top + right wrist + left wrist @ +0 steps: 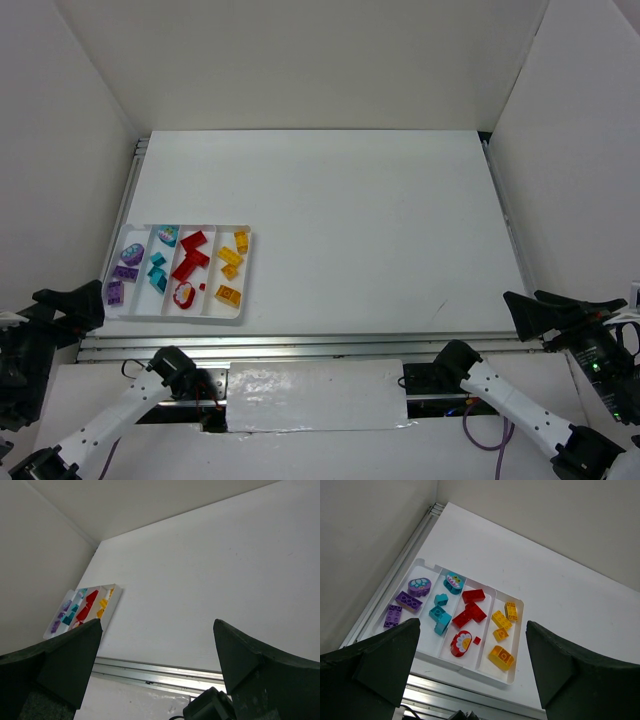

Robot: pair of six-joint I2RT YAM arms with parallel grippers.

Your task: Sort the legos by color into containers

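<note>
Seen from above, the tray (170, 317) lies at the near left corner of the worktop (350, 230), just ahead of the left hand (88, 300). The right hand (525, 312) sits well apart from it at the near right edge. Both hands have their fingers apart and hold nothing. The four compartments (150, 305) read, left to right: purple legos (125, 270), teal legos (158, 272), red legos (190, 262), yellow legos (232, 265). No brick shows outside the tray. In the left wrist view, two dark fingers (380, 665) frame the tray with a wide gap between them. Each compartment holds one colour only, including a tiny red piece (477, 640) beside the rounded red brick (461, 643). In the right wrist view, the fingers are likewise spread, and the tray appears small at far left. Judgement: sorting looks complete, so the step in hand is verification. Inspect each compartment for a stray colour. Hold both hands back from the tray rim and avoid nudging it.
</note>
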